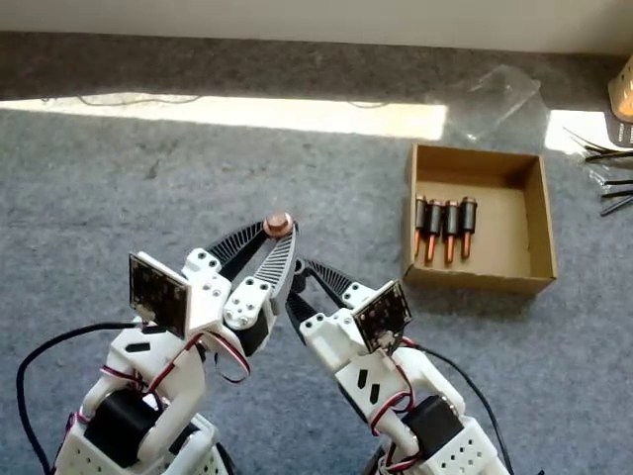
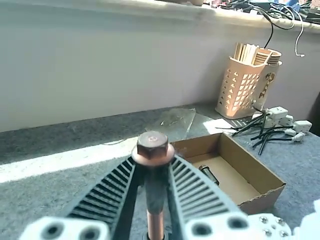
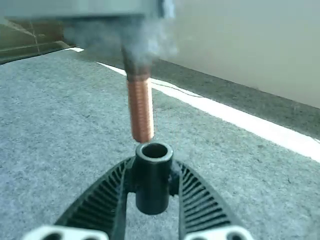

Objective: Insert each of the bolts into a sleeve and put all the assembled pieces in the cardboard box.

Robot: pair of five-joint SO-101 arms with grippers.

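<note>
My left gripper (image 2: 152,165) is shut on a copper bolt (image 2: 153,147), held head up with its threaded shank (image 3: 140,110) hanging down. Directly beneath, my right gripper (image 3: 152,172) is shut on a black sleeve (image 3: 152,177), standing upright with its bore open. The bolt's tip sits just above the sleeve's mouth, nearly touching. In the high view the bolt head (image 1: 278,224) shows at the left gripper's (image 1: 275,230) fingertips, mid-table. The cardboard box (image 1: 529,203) lies to the right with several assembled pieces (image 1: 445,228) side by side inside.
Grey carpet covers the table. A clear plastic bag (image 1: 490,99) lies behind the box. Black cable ties (image 1: 603,183) and a perforated holder (image 2: 247,80) with sticks sit at the far right, with power plugs (image 2: 280,117) nearby.
</note>
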